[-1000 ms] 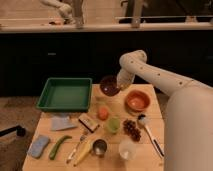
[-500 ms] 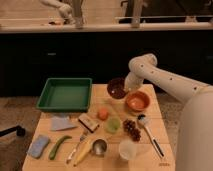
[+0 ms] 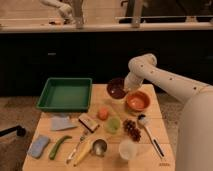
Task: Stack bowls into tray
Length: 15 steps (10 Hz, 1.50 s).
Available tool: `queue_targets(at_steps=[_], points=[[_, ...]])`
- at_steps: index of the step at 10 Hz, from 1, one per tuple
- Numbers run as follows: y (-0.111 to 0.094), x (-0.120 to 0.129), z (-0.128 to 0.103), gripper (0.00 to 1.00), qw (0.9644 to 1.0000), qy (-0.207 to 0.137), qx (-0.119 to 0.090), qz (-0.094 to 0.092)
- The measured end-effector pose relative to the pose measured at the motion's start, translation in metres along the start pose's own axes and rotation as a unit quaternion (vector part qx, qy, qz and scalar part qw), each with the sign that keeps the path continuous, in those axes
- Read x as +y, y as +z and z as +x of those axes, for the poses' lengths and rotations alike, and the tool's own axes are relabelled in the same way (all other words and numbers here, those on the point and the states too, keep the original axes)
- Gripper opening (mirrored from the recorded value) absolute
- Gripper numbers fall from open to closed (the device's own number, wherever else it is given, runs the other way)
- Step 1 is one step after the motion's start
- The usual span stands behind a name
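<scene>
Camera view: gripper (image 3: pixel 126 90) sits at the right rim of the maroon bowl (image 3: pixel 116 89), jaws closed on that rim.

- Change over the last second: the maroon bowl has shifted right along the far side of the table (image 3: pixel 162 111), moving with the arm. It now sits just beside the orange bowl (image 3: pixel 137 102). Cannot tell whether the two rims touch, or whether the maroon bowl is clear of the table.
- Over the last half second: almost no further travel.
- Orange bowl: same spot throughout, upright.
- Tray (image 3: pixel 46 98): at the table's left, well apart from both bowls, nothing in it.

Reading: the bowl moving together with the arm suggests the pinch is secure. The travel goes away from the tray and toward the orange bowl, so nesting the bowls first looks likely, with the tray placement not yet begun.

Risk: a rim pinch may let the bowl tilt.
</scene>
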Motion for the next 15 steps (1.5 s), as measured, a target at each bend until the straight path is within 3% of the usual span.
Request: queue_targets(at_steps=[3,7,9,11,15], points=[[0.002,0.0,0.0,0.18,1.0,0.006,-0.004,0.003],[0.011,0.045,0.011,0.18,0.9977,0.063,-0.018,0.018],[0.012,0.051,0.013,0.18,0.9963,0.08,-0.02,0.026],[0.008,0.076,0.018,0.18,0.9932,0.11,-0.016,0.035],[0.003,0.1,0.02,0.18,0.9881,0.145,-0.012,0.05]])
